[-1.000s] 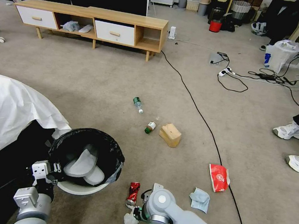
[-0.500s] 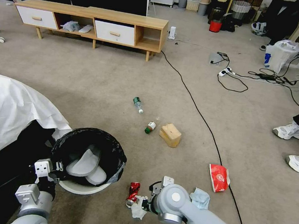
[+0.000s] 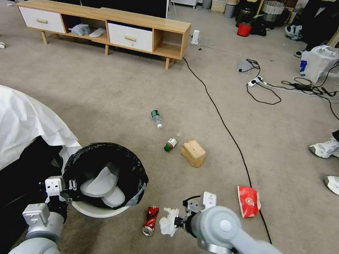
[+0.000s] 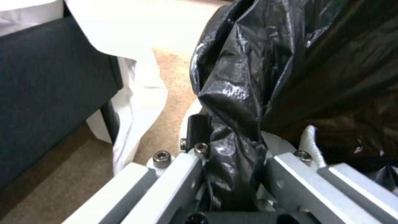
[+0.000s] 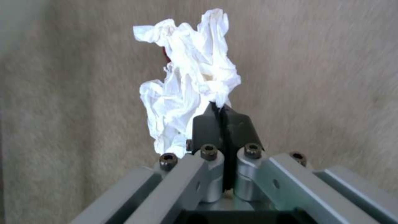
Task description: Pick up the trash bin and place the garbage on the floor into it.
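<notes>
While the right pincer [image 3: 179, 221] hangs well above the floor [image 3: 112, 96] with its two black pads [image 5: 238, 124] pinched together on one white crumpled tissue [image 3: 168, 222], the left pincer [image 3: 70, 185] is clamped over the near rim of the single trash bin [image 3: 105, 177], black liner [image 4: 232, 102] bunched between its fingers. Inside the bin lie two pale flat pieces; what they are I cannot tell. Six pieces of garbage lie loose on the carpet: one crushed red can [image 3: 150, 221] just beyond the held tissue, toward the bin; one red snack packet [image 3: 248, 201] on the right pincer's far side, near a black cable [image 3: 226, 129]; and ahead of it, well apart, one tan box [image 3: 193, 152], one small green-capped bottle [image 3: 170, 144] and one clear bottle [image 3: 156, 118].
</notes>
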### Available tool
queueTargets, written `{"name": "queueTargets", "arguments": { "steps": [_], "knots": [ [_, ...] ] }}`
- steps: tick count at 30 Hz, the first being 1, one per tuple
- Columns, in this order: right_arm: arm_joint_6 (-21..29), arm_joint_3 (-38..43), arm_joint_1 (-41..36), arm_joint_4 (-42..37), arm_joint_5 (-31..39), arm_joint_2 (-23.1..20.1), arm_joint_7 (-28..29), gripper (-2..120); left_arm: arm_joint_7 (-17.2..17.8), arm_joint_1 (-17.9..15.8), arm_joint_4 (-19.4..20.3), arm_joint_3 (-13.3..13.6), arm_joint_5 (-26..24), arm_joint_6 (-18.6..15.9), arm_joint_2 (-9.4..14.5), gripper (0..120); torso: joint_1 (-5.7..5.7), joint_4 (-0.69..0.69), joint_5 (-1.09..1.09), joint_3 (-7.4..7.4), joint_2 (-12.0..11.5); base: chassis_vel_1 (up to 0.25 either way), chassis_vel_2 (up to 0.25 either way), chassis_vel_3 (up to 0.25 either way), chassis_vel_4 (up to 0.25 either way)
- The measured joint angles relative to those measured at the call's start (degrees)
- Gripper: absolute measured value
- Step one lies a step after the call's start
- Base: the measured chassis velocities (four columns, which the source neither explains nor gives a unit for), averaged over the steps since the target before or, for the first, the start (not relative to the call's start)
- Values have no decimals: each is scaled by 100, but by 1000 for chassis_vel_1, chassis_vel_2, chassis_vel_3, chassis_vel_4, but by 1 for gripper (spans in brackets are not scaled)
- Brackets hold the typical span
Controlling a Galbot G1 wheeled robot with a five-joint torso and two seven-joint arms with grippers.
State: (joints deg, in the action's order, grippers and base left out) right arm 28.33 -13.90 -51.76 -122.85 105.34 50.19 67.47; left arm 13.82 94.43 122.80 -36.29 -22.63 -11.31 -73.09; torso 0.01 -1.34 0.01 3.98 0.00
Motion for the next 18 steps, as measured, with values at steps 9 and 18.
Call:
{"name": "queueTargets", "arguments": {
  "steps": [9,18],
  "knots": [
    [-30,812,-388,-514,-228,-501,-368,0,141,-272,-131,203,-281,-138,267,1,0,0,0,0,0,0,0,0,0],
    [26,2001,-1142,-1162,-356,-1359,-813,0,223,-519,-286,373,-418,-233,539,1,0,0,0,0,0,0,0,0,0]
  ]
}}
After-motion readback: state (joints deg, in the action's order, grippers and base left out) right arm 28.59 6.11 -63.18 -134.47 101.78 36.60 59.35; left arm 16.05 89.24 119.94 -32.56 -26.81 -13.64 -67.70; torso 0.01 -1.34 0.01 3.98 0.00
